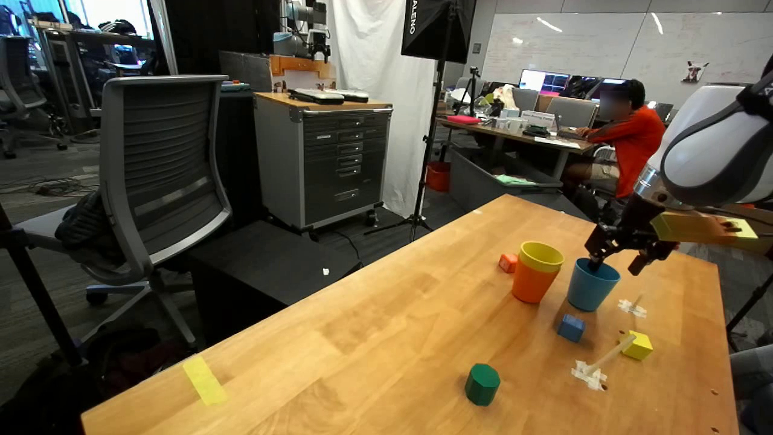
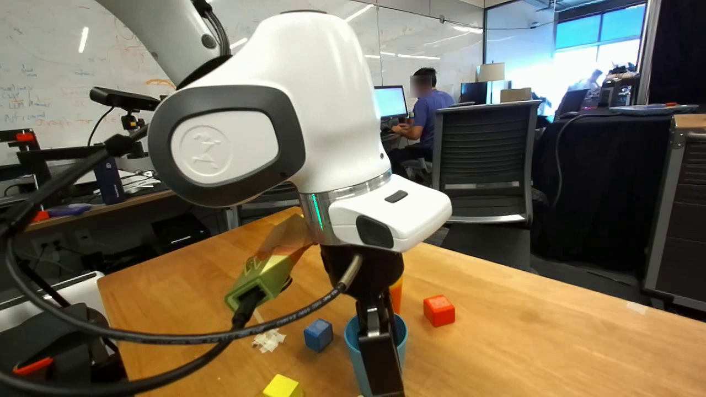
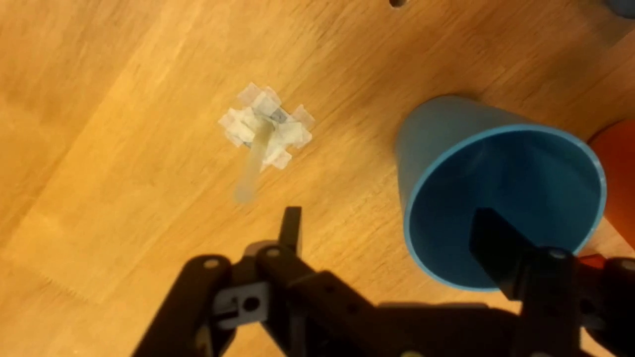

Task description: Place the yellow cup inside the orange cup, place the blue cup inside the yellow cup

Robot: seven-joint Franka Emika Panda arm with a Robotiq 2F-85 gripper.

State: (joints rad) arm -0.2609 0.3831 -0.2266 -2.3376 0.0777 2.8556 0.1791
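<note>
The yellow cup (image 1: 541, 260) sits inside the orange cup (image 1: 532, 285), with only its upper band showing. The orange cup stands upright on the table; it is mostly hidden behind the gripper in an exterior view (image 2: 396, 299) and its edge shows in the wrist view (image 3: 617, 178). The blue cup (image 1: 592, 286) stands upright on the table beside it and looks empty apart from a finger. My gripper (image 3: 388, 212) is open. One finger reaches into the blue cup's mouth (image 3: 540, 173); the other is outside, apart from the cup wall.
A blue cube (image 1: 570, 327), a yellow block (image 1: 639, 346), a red block (image 2: 439, 310) and a green block (image 1: 482, 384) lie on the table (image 1: 386, 338). Two thin sticks (image 1: 611, 354) (image 3: 257, 153) stand taped to the table near the blue cup.
</note>
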